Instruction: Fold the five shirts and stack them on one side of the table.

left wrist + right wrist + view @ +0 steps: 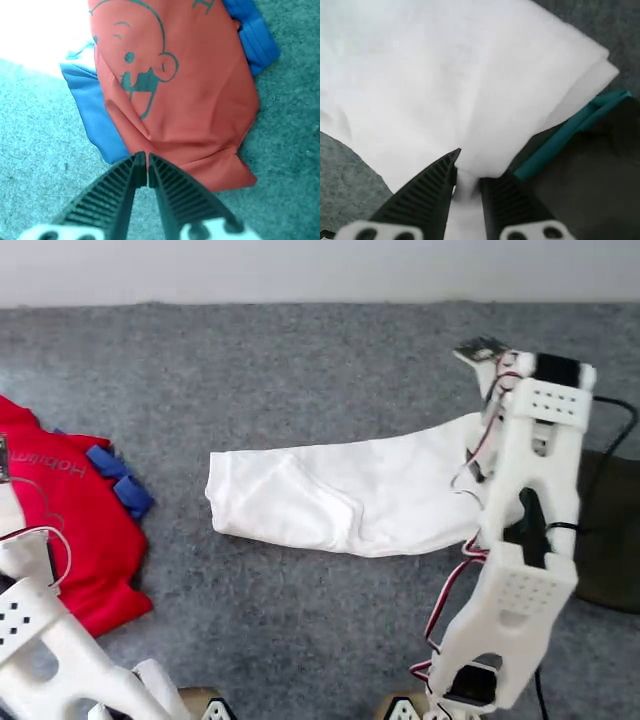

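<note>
- Bench (300, 640) from the high view: the white shirt (350, 495) is laid out about mid-bench. Its long axis runs left-right and tilts up a bit toward the right. The rounded end points left at the red shirt (70, 510), and the other end goes under the right arm (525, 520). The red shirt sits at the left edge with the blue shirt (120, 480) poking out beside it. The dark shirt (605, 530) is at the far right edge.
- Left wrist view: the left end effector (148, 170) is narrowed to a thin slit with nothing between the fingers, tips right at the red shirt's (190, 100) hem. The blue shirt (95, 115) shows underneath it on both sides.
- Right wrist view: the right end effector (467, 170) is pinched on a fold of the white shirt (470, 75), which fans out away from the fingers. The dark shirt (590, 190) with its teal trim (560, 140) lies right against the white one's edge.
</note>
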Available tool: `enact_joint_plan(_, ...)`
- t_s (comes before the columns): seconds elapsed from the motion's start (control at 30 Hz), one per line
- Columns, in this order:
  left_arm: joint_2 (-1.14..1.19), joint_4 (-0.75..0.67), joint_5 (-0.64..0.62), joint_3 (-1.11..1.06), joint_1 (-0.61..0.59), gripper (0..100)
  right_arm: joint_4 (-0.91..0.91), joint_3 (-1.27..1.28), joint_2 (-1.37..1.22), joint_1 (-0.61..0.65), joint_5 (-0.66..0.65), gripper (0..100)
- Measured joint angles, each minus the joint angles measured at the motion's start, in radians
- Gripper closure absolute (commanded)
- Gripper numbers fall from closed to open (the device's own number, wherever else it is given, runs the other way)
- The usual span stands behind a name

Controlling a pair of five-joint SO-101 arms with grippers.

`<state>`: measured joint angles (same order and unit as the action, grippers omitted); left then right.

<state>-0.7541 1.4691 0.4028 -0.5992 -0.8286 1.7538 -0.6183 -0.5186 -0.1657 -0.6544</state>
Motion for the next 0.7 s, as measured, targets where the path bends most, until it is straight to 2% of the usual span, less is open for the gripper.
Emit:
enact_joint_plan(0.2,0.000,0.000,0.000,0.000,0.000,98,0.000,0.000,0.107,0.186,0.002,99.0)
enact_joint_plan(0.5,0.000,0.000,0.000,0.000,0.000,98,0.000,0.000,0.143,0.517,0.110,99.0)
enact_joint_plan(0.7,0.000,0.000,0.000,0.000,0.000,98,-0.048,0.002,0.075,0.651,0.153,99.0)
